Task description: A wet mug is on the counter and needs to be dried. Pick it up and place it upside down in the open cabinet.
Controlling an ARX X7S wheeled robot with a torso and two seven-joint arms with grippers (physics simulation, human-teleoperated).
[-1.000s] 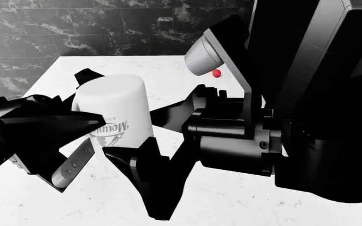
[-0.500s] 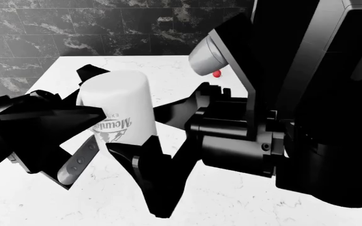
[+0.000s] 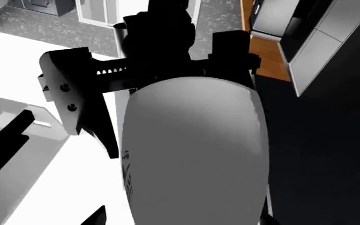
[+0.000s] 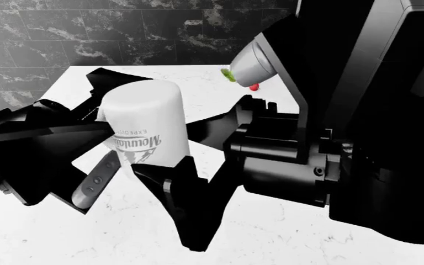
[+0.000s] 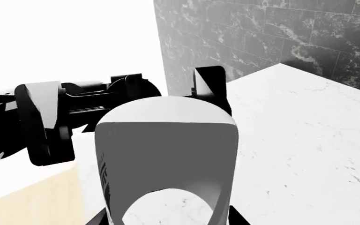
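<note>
A: Where is the mug (image 4: 144,124)?

B: Left of centre in the head view, upside down, its lettering inverted and its closed base on top. It is above the white counter (image 4: 286,232), between the two black grippers.

A: Which one has it?

B: The right one; the left has opened off it. The left gripper (image 4: 101,141) comes in from the left edge of the frame, with one dark finger ending at the mug's left edge, short of the logo, a grey-padded finger (image 4: 94,185) lower down, and another dark part behind the mug at its upper left. Its jaws are spread wider than the mug, with a gap beside it. In the left wrist view the mug (image 3: 196,154) fills the middle, with black fingers beside it.

A: And the right one?

B: The right gripper (image 4: 175,176) reaches from the right side of the frame; one finger lies under the mug's lower edge, another behind its right side. In the right wrist view the counter shows at the bottom centre of the mug (image 5: 167,164). Those jaws hold it.

A: What is behind?

B: A black marble wall (image 4: 123,33) across the top.
</note>
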